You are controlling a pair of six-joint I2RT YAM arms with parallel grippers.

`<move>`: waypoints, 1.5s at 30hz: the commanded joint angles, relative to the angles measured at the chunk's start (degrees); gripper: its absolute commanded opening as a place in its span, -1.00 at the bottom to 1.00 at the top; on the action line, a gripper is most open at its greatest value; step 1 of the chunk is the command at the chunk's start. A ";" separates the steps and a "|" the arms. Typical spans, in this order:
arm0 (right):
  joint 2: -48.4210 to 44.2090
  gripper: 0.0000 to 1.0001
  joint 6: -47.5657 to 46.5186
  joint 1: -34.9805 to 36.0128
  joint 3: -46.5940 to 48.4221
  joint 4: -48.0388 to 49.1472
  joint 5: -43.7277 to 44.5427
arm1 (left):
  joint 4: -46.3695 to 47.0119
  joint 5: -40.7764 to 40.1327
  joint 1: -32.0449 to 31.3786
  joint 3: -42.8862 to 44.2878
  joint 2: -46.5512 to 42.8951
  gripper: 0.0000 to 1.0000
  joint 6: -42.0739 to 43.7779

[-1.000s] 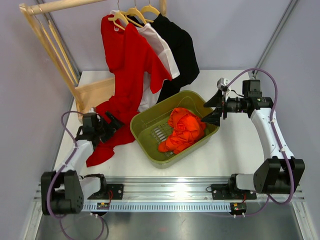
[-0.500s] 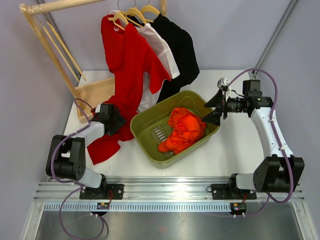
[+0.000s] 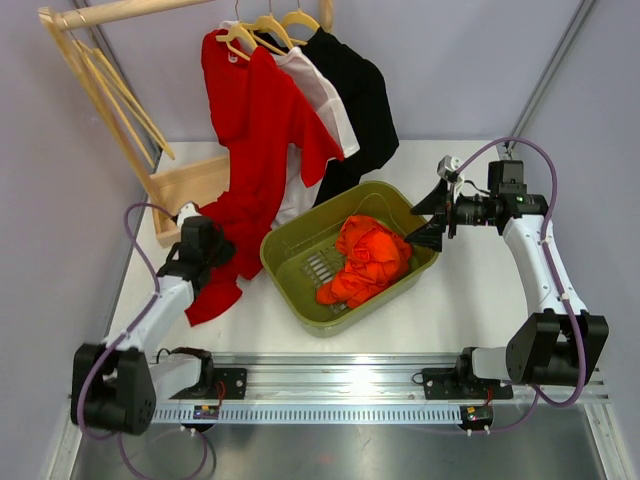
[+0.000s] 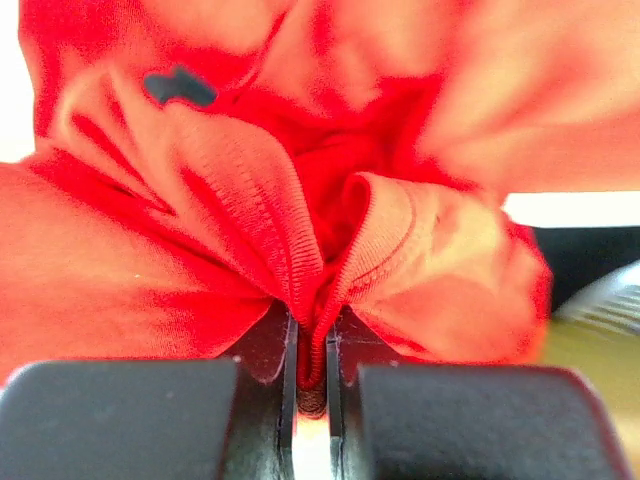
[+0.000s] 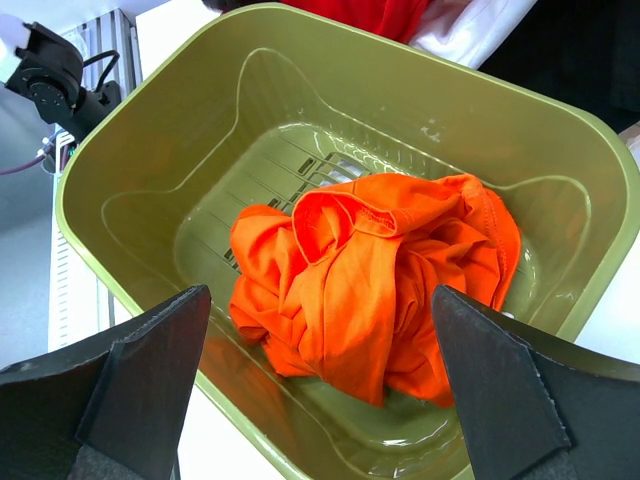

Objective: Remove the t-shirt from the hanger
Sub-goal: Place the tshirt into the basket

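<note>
We see the red t-shirt hanging from a pale hanger on the wooden rack at the far left. Its lower part drapes down onto the white surface, left of the green basin. The left claw is at that lower part, and its wrist view shows the jaws pressed together on a ribbed fold of the red cloth. Beside the red shirt, to its right, hang a white t-shirt and a black t-shirt, each on its own hanger. A crumpled orange garment lies in the basin. The right claw hovers over the basin's far right rim with its fingers spread wide apart, holding nothing.
</note>
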 commanded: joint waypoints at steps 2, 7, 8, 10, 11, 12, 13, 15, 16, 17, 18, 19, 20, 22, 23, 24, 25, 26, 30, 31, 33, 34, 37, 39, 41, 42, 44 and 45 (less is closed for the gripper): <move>-1.21 0.99 -0.73 -0.49 -0.02 0.73 -1.11 | 4.38 0.37 -1.47 -0.57 -14.56 -1.00 6.16; -1.38 0.99 -0.91 -0.40 0.07 0.37 -1.46 | -0.28 -0.51 -3.59 1.80 -25.47 -1.00 7.74; -1.47 0.99 -0.91 -0.49 -0.01 0.46 -1.55 | -0.37 -0.51 -4.20 2.67 -26.53 -1.00 7.92; -1.56 0.99 -0.91 -0.49 0.07 0.55 -1.55 | -0.98 -0.42 -5.17 3.99 -29.08 -1.00 7.57; -1.56 0.99 -0.91 -0.49 -0.01 0.55 -1.55 | -1.59 -0.34 -5.43 5.56 -29.61 -1.00 7.05; -1.56 0.99 -0.91 -0.49 -0.02 0.46 -1.55 | -1.77 0.01 -5.96 6.62 -29.97 -1.00 6.95; -1.47 0.99 -0.82 -0.40 -0.02 0.55 -1.64 | -1.78 0.54 -6.92 7.42 -30.40 -1.00 6.87; -1.39 0.99 -0.91 -0.49 0.07 0.55 -1.64 | -1.43 0.89 -8.50 10.04 -30.67 -1.00 7.13; -1.30 0.99 -0.82 -0.49 -0.01 0.55 -1.55 | -1.16 0.81 -10.34 10.84 -30.67 -1.00 7.30; -1.21 0.99 -0.82 -0.40 -0.02 0.55 -1.55 | -1.16 0.63 -11.40 11.81 -30.59 -1.00 7.83; -1.30 0.99 -0.91 -0.49 0.07 0.55 -1.47 | -0.90 0.63 -12.46 13.47 -30.32 -1.00 8.09; -1.30 0.99 -0.91 -0.58 -0.01 0.55 -1.46 | -0.81 0.46 -14.64 14.36 -30.15 -1.00 8.36; -1.30 0.99 -0.91 -0.58 0.07 0.55 -1.38 | -0.55 0.37 -15.80 15.06 -29.97 -1.00 8.88; -1.12 0.99 -0.91 -0.49 -0.01 0.55 -1.38 | -0.28 -0.16 -19.39 16.99 -29.01 -1.00 9.32; -1.21 0.99 -0.91 -0.58 -0.02 0.64 -1.38 | 0.24 -0.42 -20.72 17.53 -28.66 -1.00 9.94; -1.12 0.99 -0.91 -0.58 0.07 0.64 -1.29 | 0.59 -0.68 -22.03 18.14 -28.04 -1.00 10.29; -1.12 0.99 -0.91 -0.58 0.07 0.64 -1.29 | 0.94 -1.21 -24.66 19.02 -27.60 -1.00 10.90; -1.12 0.99 -0.91 -0.58 0.07 0.64 -1.29 | 1.56 -1.56 -25.99 19.72 -27.25 -1.00 12.04; -1.12 0.99 -0.91 -0.58 -0.02 0.64 -1.29 | 2.88 -2.01 -32.41 23.33 -24.70 -1.00 15.91; -1.03 0.99 -0.91 -0.49 -0.02 0.55 -1.20 | 3.06 -2.01 -35.03 24.29 -23.65 -1.00 16.79; -1.12 0.99 -1.00 -0.49 -0.02 0.64 -1.11 | 3.23 -1.48 -37.33 27.01 -22.07 -1.00 19.16; -1.12 0.99 -1.00 -0.58 -0.10 0.64 -1.03 | 3.15 -1.48 -39.60 27.81 -20.58 -1.00 20.56; -1.03 0.99 -1.09 -0.58 -0.02 0.46 -0.94 | 3.06 -2.00 -43.21 30.97 -18.55 -1.00 22.59; -1.03 0.99 -1.00 -0.58 -0.10 0.37 -0.85 | 2.97 -1.75 -44.37 33.43 -16.79 -1.00 24.00; -1.12 0.99 -1.18 -0.58 -0.10 0.46 -0.76 | 3.23 -1.65 -45.95 35.37 -15.04 -1.00 25.23; -1.12 0.99 -1.09 -0.58 -0.02 0.46 -0.76 | 3.32 -0.87 -46.39 37.38 -14.51 -1.00 25.67; -1.03 0.99 -1.26 -0.66 -0.02 0.37 -0.67 | 3.50 -0.25 -47.53 39.32 -12.49 -1.00 26.29; -1.03 0.99 -1.26 -0.67 -0.02 0.29 -0.67 | 3.76 0.62 -47.71 40.46 -11.87 -1.00 26.46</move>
